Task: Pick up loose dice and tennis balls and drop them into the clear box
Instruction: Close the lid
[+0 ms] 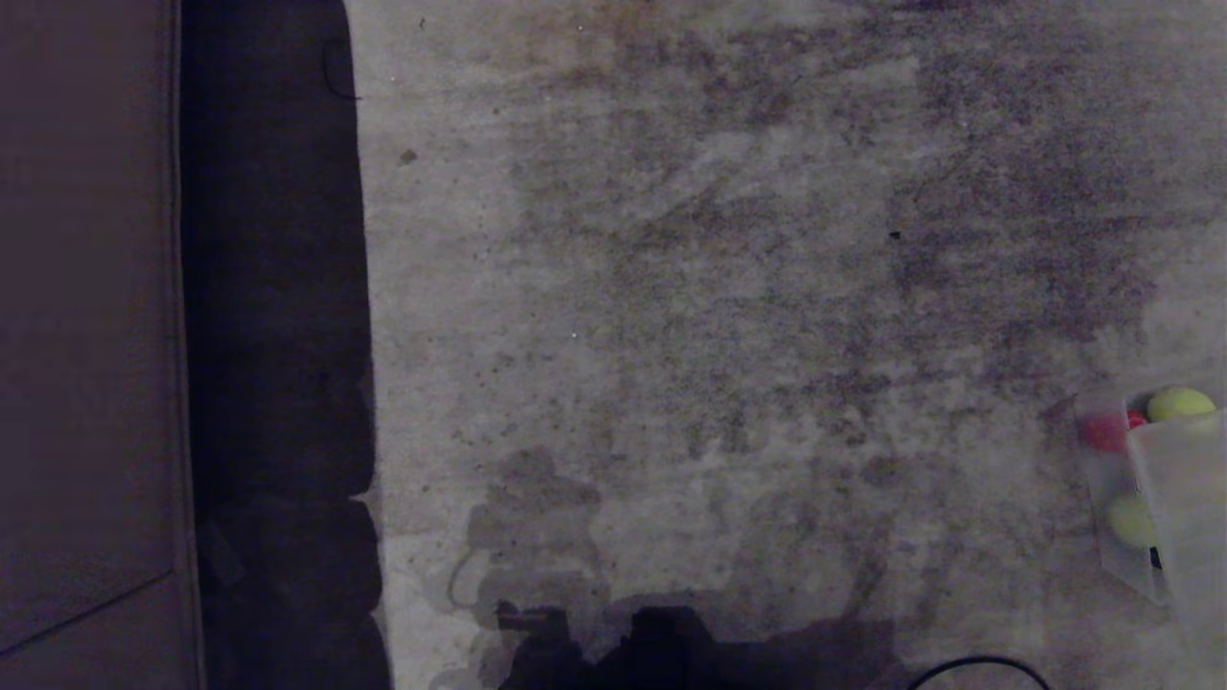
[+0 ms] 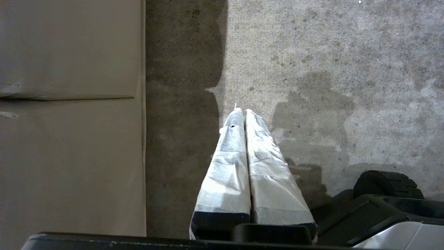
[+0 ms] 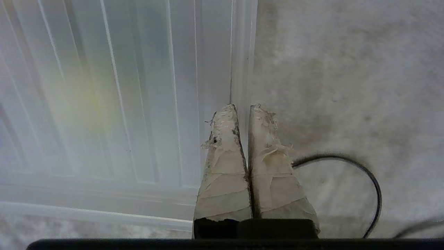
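The clear box [image 1: 1099, 494] sits on the carpet at the far right edge of the head view. Inside it lie a red die [image 1: 1104, 431] and two tennis balls [image 1: 1179, 402] [image 1: 1131, 519]. A flat ribbed translucent panel [image 1: 1189, 498] hangs tilted over the box's right part and hides the rest of it. My right gripper [image 3: 242, 106] is out of the head view. In its wrist view it is shut on the long edge of that panel [image 3: 138, 86]. A yellow blur shows through the plastic. My left gripper [image 2: 242, 110] hangs parked over the carpet, shut and empty.
A tall brown furniture front [image 1: 86, 287] with a dark shadow strip [image 1: 273, 335] beside it runs down the left. A black cable [image 1: 978, 663] loops on the carpet near me, also seen as the cable [image 3: 367, 180] by the right gripper. My dark base [image 2: 385, 205] is at the near edge.
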Robot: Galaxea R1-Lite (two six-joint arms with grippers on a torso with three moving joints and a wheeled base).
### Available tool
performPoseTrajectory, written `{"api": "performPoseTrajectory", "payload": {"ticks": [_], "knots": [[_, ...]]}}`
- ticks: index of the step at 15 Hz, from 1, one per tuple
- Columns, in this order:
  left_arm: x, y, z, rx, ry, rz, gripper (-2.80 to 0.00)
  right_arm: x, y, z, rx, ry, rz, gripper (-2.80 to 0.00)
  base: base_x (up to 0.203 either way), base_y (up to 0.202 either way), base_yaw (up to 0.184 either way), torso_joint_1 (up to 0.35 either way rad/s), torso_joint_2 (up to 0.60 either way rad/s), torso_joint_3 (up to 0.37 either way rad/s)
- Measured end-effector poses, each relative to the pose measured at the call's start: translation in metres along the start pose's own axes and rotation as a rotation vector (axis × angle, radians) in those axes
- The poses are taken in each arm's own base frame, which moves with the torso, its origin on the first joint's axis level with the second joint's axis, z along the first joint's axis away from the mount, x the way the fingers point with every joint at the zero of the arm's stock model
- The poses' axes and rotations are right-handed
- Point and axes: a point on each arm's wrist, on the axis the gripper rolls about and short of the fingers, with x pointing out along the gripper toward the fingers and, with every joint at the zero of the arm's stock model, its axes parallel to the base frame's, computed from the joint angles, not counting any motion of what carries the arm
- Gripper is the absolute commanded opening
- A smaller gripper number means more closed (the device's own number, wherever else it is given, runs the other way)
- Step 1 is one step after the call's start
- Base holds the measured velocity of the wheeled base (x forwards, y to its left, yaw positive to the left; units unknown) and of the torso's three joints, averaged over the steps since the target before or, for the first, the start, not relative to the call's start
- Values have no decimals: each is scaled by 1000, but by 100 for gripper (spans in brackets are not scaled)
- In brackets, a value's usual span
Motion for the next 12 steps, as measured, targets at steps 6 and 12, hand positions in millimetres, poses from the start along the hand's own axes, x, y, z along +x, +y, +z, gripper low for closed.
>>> {"api": "performPoseTrajectory", "payload": {"ticks": [6, 12], "knots": [[0, 0, 0, 0, 0, 0, -280, 11, -11, -5, -71, 24, 82, -280, 0, 0, 0, 0, 0, 0], [0, 0, 0, 0, 0, 0, -280, 11, -6, 5, -188, -69, 143, -280, 0, 0, 0, 0, 0, 0]]}}
